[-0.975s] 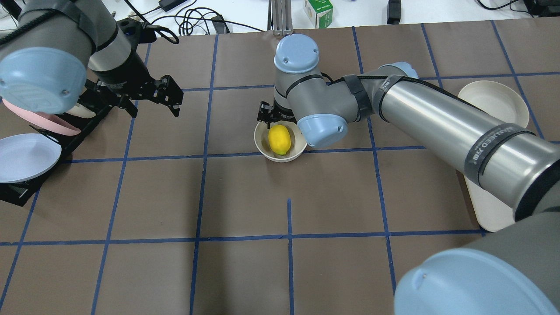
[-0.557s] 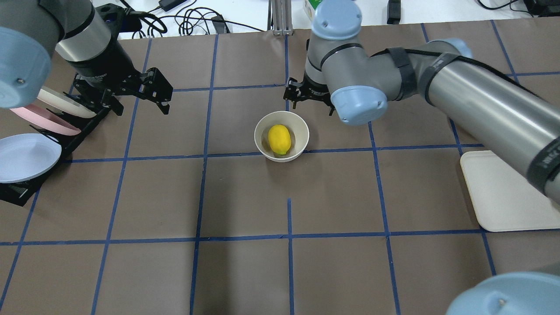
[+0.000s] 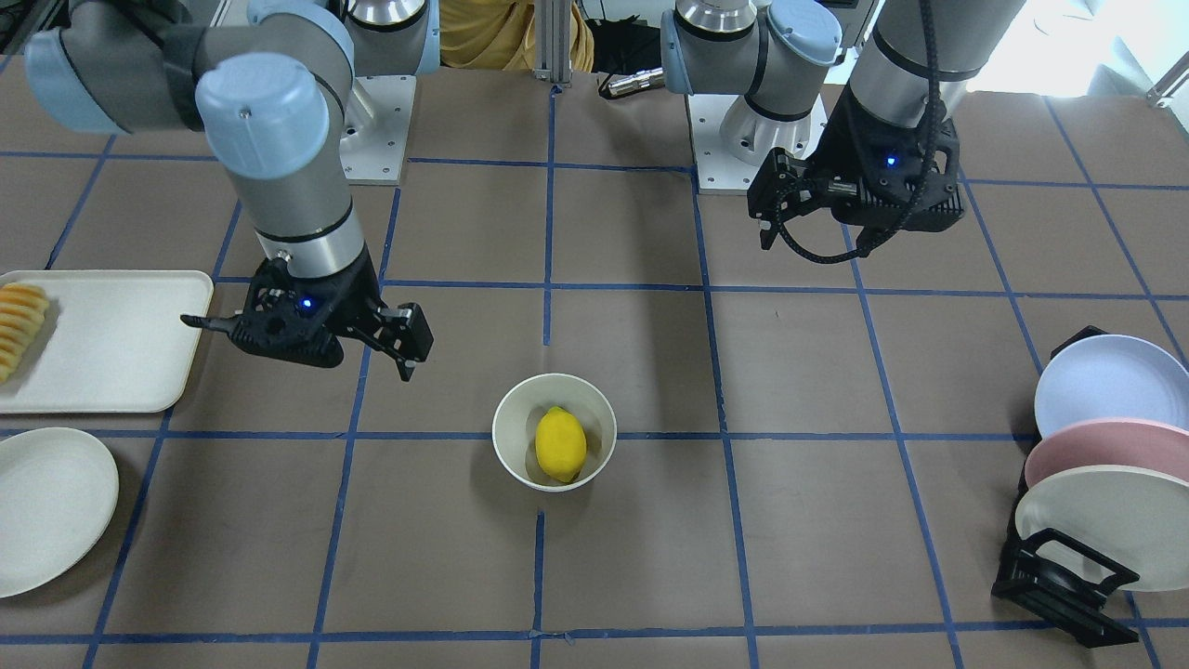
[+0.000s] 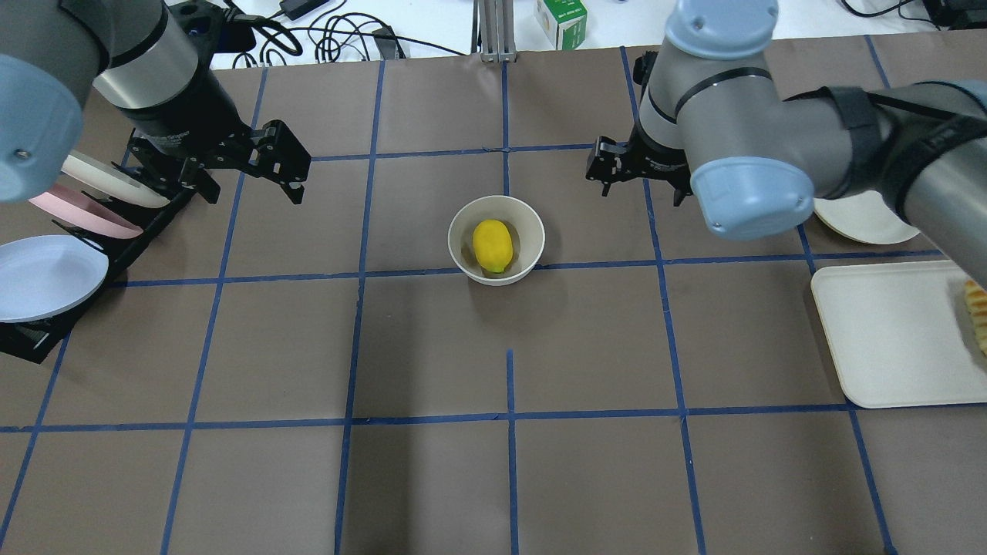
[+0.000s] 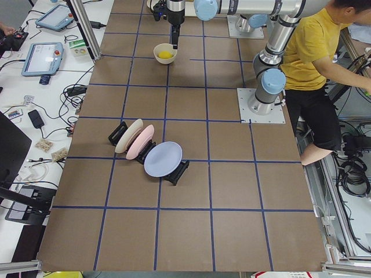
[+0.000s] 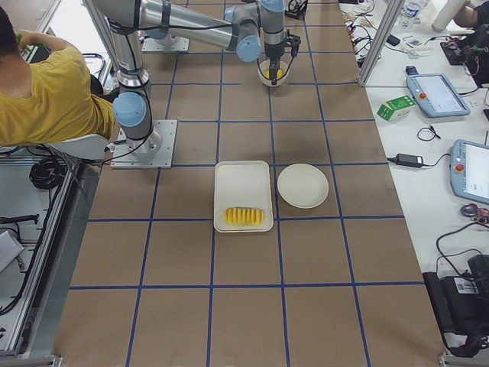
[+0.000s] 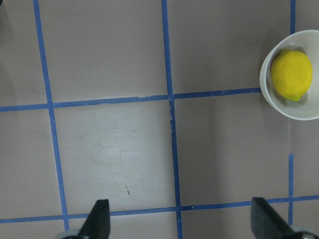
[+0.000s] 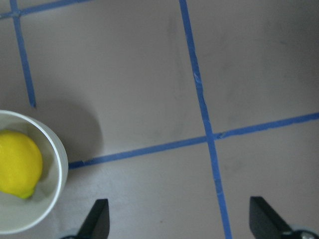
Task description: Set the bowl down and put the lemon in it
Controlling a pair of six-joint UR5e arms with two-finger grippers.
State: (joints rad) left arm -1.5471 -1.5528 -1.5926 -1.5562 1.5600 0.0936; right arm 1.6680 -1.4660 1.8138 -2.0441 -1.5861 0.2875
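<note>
The off-white bowl [image 4: 533,227] stands upright near the table's middle with the yellow lemon [image 4: 493,246] lying inside it. Both also show in the front view: bowl [image 3: 509,420], lemon [image 3: 560,444]. My right gripper [image 4: 642,193] is open and empty, raised above the table to the bowl's right. My left gripper [image 4: 254,194] is open and empty, well to the bowl's left. The left wrist view shows the bowl [image 7: 266,95] and lemon [image 7: 291,74] at its right edge. The right wrist view shows the bowl [image 8: 56,149] and lemon [image 8: 19,163] at its lower left.
A black rack of plates [image 4: 54,231] stands at the table's left edge, close to my left gripper. A white tray [image 4: 887,339] with a ridged, golden-yellow piece of bread and a flat plate [image 3: 46,506] lie at the right. A person in yellow [image 5: 316,52] stands behind the robot.
My right gripper has lifted from over the bowl and moved away to the right, with the lemon left in the bowl. My left gripper has drawn back slightly to the left.
</note>
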